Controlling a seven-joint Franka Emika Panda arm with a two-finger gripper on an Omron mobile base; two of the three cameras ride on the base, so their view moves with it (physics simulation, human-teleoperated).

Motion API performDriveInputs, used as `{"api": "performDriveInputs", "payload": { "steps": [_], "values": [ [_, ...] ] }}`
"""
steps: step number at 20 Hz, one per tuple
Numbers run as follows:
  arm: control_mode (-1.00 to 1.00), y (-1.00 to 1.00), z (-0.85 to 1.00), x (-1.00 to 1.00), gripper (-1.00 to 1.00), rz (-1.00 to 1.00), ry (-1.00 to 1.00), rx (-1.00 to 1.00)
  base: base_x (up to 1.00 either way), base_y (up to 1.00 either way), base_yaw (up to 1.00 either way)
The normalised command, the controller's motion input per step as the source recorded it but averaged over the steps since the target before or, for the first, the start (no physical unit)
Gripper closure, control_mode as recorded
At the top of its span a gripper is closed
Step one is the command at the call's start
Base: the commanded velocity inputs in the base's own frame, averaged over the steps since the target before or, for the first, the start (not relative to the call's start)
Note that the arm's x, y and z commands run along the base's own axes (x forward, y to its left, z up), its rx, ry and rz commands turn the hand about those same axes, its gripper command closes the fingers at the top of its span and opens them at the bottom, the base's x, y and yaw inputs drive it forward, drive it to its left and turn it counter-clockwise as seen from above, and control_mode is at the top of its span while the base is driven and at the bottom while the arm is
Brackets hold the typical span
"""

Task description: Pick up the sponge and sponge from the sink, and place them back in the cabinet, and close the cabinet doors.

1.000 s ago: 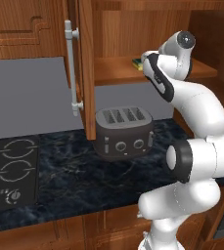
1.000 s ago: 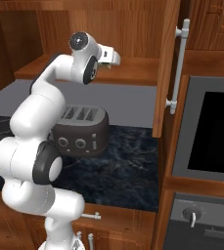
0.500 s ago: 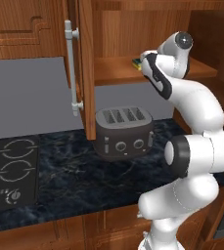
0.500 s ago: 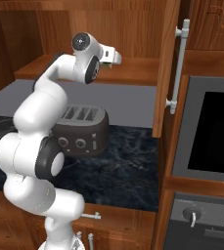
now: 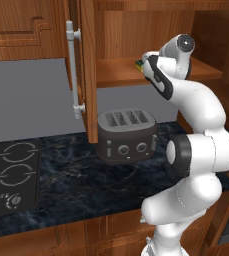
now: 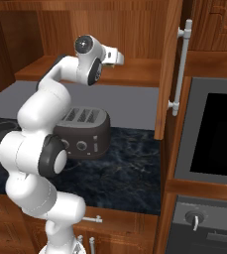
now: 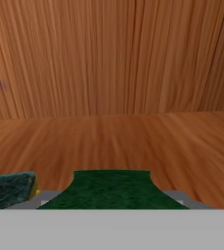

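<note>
Inside the open cabinet (image 5: 136,40), the hand (image 5: 145,65) reaches over the wooden shelf (image 5: 116,72) with a sponge (image 7: 111,188) gripped between its jaws, dark green face up, low over the shelf boards. The second sponge (image 7: 10,189) lies on the shelf just beside it, to the left in the hand view. In the left base view a small green-and-yellow patch (image 5: 139,63) shows at the hand, well back from the shelf's front edge.

Risk, as a judgement: pushing sideways could shove the resting sponge.

The hand view alone gives the two sponges' spacing. The base views instead show both cabinet doors (image 5: 88,70) (image 6: 169,64) standing open, with their bar handles (image 6: 180,67).
</note>
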Motion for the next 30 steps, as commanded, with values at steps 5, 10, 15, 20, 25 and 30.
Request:
{"api": "performDriveInputs", "payload": {
  "steps": [5, 10, 15, 20, 25, 30],
  "values": [
    [-1.0, 0.0, 0.0, 0.15, 1.0, 0.0, 0.0, 0.0, 0.0, 0.0, 0.0],
    [-1.0, 0.0, 0.0, 0.02, 1.0, 0.0, 0.0, 0.0, 0.0, 0.0, 0.0],
    [-1.0, 0.0, 0.0, 0.0, -1.0, 0.0, 0.0, 0.0, 0.0, 0.0, 0.0],
    [-1.0, 0.0, 0.0, 0.0, -1.0, 0.0, 0.0, 0.0, 0.0, 0.0, 0.0],
    [-1.0, 0.0, 0.0, 0.0, -1.0, 0.0, 0.0, 0.0, 0.0, 0.0, 0.0],
    [-1.0, 0.0, 0.0, 0.0, -1.0, 0.0, 0.0, 0.0, 0.0, 0.0, 0.0]
  ]
}}
